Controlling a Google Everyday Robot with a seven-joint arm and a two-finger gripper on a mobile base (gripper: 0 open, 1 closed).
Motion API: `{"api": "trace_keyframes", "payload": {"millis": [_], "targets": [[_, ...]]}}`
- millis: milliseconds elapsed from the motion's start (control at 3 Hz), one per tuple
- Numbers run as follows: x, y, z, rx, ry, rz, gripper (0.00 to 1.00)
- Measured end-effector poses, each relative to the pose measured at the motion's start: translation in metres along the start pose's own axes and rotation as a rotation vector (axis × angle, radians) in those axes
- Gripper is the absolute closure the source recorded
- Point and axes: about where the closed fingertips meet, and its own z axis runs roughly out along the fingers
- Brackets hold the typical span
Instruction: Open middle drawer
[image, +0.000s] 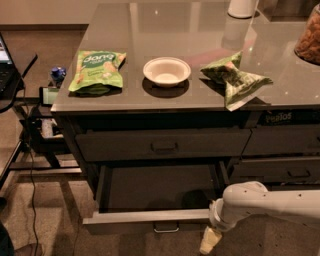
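Observation:
The middle drawer (150, 216) is pulled out toward me below the counter. Its dark box is empty and its pale rim faces up. Its small rectangular pull handle (166, 229) hangs under the front edge. My gripper (210, 240) is at the end of the white arm (260, 200), which comes in from the right. It points downward just beyond the right end of the drawer's front, low near the floor, apart from the handle and holding nothing I can see.
A shut drawer front (162, 145) sits above the open one, with more drawers (280, 170) to the right. The countertop (200, 30) holds a green snack bag (97, 70), a white bowl (166, 71) and a crumpled green bag (235, 77). A stand and cables (30, 145) are at the left.

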Motion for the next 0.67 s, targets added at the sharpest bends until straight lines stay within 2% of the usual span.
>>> {"api": "trace_keyframes", "payload": {"millis": [333, 667], "targets": [[0.0202, 0.0154, -0.0141, -0.007, 0.064, 0.073, 0.00], [0.0202, 0.0154, -0.0141, -0.007, 0.064, 0.073, 0.00]]}}
